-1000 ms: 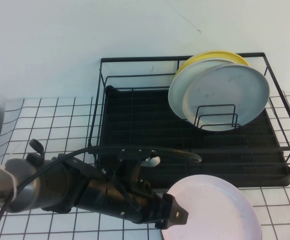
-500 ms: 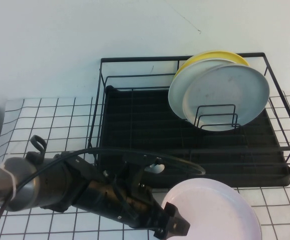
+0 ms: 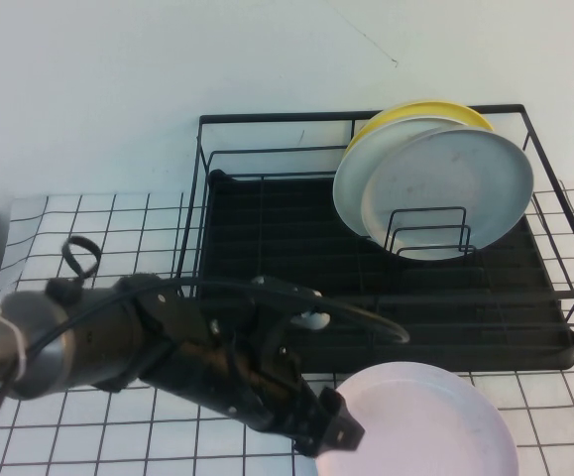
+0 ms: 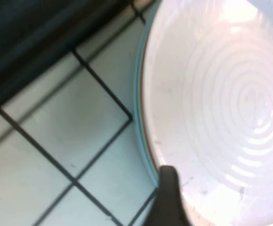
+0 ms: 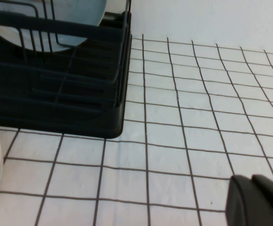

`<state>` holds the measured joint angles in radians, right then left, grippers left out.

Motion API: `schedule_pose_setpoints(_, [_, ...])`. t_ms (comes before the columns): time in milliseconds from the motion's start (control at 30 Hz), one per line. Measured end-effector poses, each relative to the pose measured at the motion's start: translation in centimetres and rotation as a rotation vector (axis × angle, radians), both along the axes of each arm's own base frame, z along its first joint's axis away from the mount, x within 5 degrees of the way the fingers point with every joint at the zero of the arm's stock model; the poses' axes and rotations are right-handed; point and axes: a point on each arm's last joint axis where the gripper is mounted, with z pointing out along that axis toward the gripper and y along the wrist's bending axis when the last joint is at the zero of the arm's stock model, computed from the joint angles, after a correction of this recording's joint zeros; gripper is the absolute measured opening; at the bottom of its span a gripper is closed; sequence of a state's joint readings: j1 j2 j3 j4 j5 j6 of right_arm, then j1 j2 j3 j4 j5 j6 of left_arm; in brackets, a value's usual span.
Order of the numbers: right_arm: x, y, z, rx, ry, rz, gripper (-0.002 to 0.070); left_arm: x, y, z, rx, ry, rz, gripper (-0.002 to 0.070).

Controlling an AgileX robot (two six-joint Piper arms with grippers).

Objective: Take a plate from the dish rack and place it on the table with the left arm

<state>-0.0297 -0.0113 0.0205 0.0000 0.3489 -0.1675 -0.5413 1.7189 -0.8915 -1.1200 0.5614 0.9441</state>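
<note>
the plate (image 3: 435, 421) is pale pink to lilac-white with faint concentric rings across its face, and in the left wrist view its rim edge shows a thin bluish and reddish line. the dish rack (image 3: 267, 223) is black in both wire and tray base, holding a yellow plate (image 3: 420, 108) at the back, a mint green plate (image 3: 351, 178) and a grey plate (image 3: 455, 183) with faint dull smudges. the table (image 3: 98, 238) is white with a grid of thin black lines; the left arm (image 3: 118, 347) is black with a grey cylindrical segment, and the left gripper (image 3: 331, 431) is black.
</note>
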Motion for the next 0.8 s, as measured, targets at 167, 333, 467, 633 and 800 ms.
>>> schedule_pose_setpoints(167, [0.0,0.0,0.0,0.0,0.0,0.0,-0.0003,0.8,1.5,2.3,-0.007,-0.073,0.028,0.032])
schedule_pose_setpoints(333, [0.0,0.0,0.0,0.0,0.0,0.0,-0.0003,0.9,3.5,5.3,-0.037,-0.147,0.075,0.0053])
schedule_pose_setpoints(467, [0.0,0.0,0.0,0.0,0.0,0.0,-0.0003,0.2,5.1,8.7,-0.048,-0.277,0.109,0.0011])
schedule_pose_setpoints(633, [0.0,0.0,0.0,0.0,0.0,0.0,-0.0003,-2.4,7.3,14.0,-0.046,-0.515,0.15,0.0002])
schedule_pose_setpoints(800, [0.0,0.0,0.0,0.0,0.0,0.0,-0.0003,-5.8,9.2,18.4,-0.087,-0.708,0.189,0.0])
